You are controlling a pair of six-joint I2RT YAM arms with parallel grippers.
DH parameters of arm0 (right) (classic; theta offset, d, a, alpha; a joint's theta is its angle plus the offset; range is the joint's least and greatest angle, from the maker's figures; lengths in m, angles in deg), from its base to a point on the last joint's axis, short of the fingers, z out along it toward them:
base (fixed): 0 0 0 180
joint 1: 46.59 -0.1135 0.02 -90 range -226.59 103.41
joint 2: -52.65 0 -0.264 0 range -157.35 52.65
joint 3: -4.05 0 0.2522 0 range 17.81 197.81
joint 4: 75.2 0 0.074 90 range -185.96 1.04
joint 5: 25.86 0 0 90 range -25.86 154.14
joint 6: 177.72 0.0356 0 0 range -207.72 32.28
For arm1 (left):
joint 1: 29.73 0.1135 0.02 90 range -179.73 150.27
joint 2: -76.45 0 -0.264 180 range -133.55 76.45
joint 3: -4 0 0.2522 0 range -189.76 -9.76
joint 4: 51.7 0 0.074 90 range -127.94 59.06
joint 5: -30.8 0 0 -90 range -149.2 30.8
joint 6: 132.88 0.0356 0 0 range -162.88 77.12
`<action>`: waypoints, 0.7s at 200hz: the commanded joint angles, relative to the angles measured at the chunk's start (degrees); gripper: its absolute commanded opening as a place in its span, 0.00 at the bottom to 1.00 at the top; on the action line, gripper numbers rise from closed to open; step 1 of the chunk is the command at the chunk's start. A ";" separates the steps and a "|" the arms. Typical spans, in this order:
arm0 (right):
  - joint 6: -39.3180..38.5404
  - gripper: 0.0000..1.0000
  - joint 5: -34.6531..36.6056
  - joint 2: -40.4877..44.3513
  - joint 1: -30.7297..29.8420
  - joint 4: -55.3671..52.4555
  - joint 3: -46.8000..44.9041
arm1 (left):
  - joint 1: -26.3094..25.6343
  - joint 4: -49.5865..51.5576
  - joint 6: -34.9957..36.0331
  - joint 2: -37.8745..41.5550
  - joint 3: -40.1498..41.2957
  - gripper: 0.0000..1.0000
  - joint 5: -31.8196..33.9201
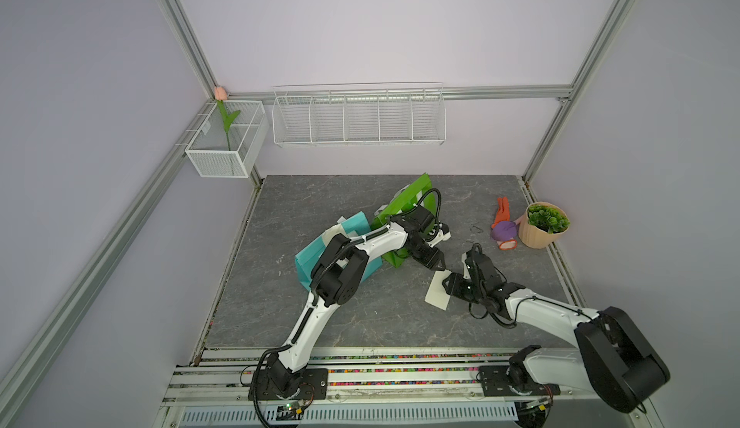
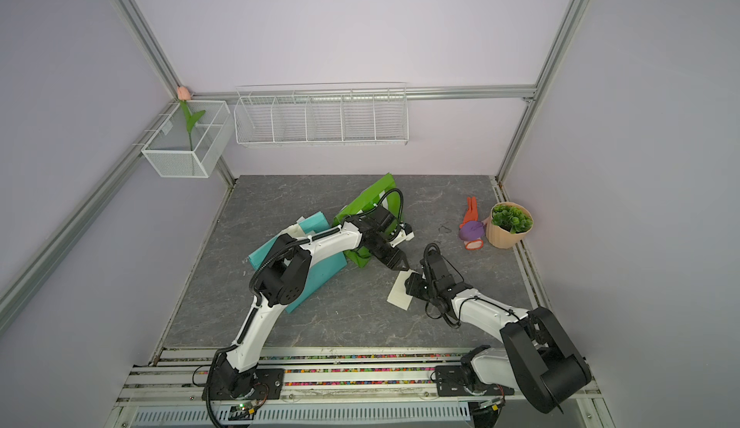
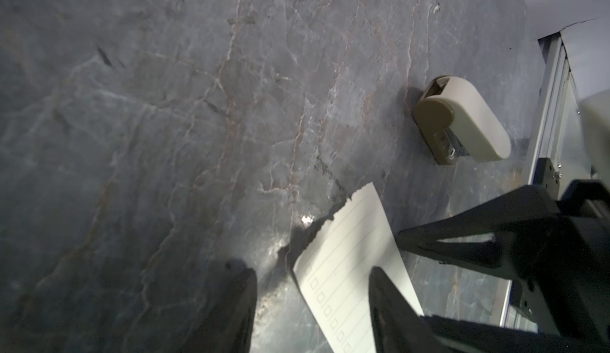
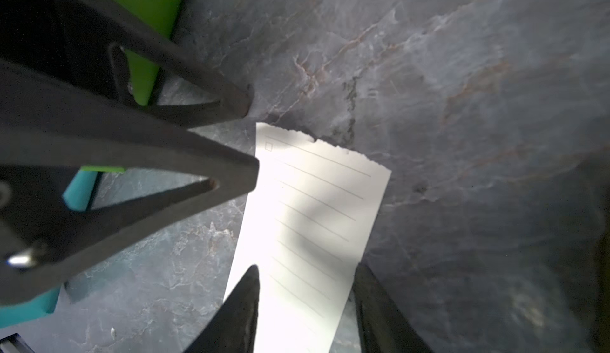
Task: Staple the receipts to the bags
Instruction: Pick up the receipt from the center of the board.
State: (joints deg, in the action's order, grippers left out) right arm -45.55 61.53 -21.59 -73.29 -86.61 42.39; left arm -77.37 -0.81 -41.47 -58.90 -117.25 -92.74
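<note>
Lifting one receipt (image 4: 317, 202) was, by my reckoning, the step in hand; no stapling begun.

- Receipt: flat on the table (image 4: 462, 103), right of centre, nearer than the green bag (image 1: 404, 202); teal bag (image 1: 310, 252) further left.
- Right gripper (image 4: 307, 268): jaws apart, straddling the slip's width, clamping nothing.
- Left gripper (image 4: 251, 136): jaws apart, one tip at the slip's torn end, holding nothing.
- Stapler (image 3: 462, 120): near the slip, untouched.
- Next move, I judged: pinch the thin paper off the hard surface, then carry it to a bag.
</note>
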 commanded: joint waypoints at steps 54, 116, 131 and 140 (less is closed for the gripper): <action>1.43 0.40 1.30 -4.63 0.14 -1.30 -1.36 | 0.00 4.18 0.73 -1.44 0.13 0.45 -2.29; 1.50 0.37 1.69 -5.70 -0.11 0.11 -1.61 | 0.95 1.25 -1.41 0.88 2.96 0.29 -2.38; 1.23 0.37 1.91 -4.94 -0.10 0.17 -1.64 | 0.90 0.76 -1.58 1.10 2.90 0.22 -2.92; 0.77 0.37 2.04 -3.95 -0.06 -0.80 -1.21 | 0.88 0.88 -1.75 1.22 2.73 0.17 -3.02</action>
State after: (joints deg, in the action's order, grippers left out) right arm -45.50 62.01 -25.15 -73.31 -81.02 42.57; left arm -76.51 -0.40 -42.80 -58.99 -115.24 -95.62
